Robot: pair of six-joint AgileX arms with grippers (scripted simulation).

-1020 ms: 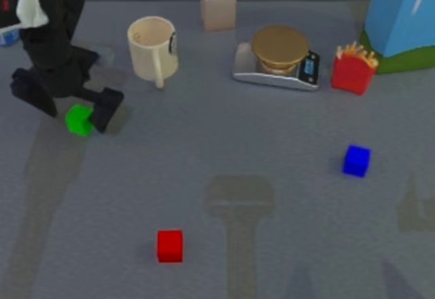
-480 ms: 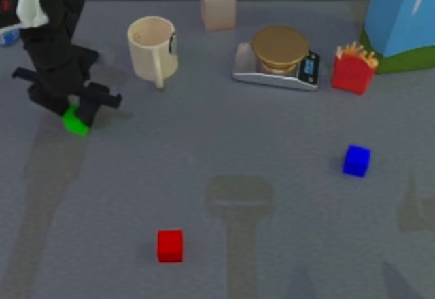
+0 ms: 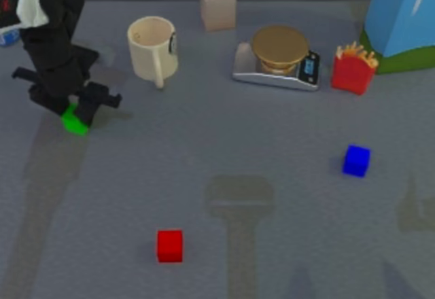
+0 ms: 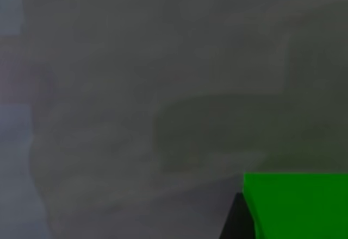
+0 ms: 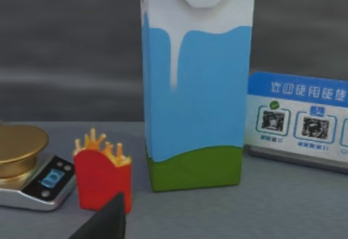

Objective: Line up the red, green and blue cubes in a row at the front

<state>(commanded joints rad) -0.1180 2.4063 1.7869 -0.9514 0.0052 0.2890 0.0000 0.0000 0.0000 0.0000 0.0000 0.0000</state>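
A: From the top view, our left gripper (image 3: 76, 112) is down at the bench's (image 3: 272, 129) left side, its jaws pinching the green cube (image 3: 73, 121), of which only a sliver shows beneath the arm. The red cube (image 3: 169, 245) sits near the front, left of centre; the blue cube (image 3: 356, 160) lies well apart on the right.

B: We'd worry the grip is off-centre. If so, the cube could twist or slip when lifted. The cream mug (image 3: 153, 47) stands near, so a wide swing might clip it.

A: In the left wrist view, the green cube (image 4: 296, 206) is cut off at the frame's corner; we cannot see how it is seated.

B: The right wrist view shows only a dark tip of our right gripper (image 5: 106, 225), parked; we cannot tell how its jaws stand. Beyond it are the fries carton (image 5: 101, 176) and the milk carton (image 5: 193, 87).
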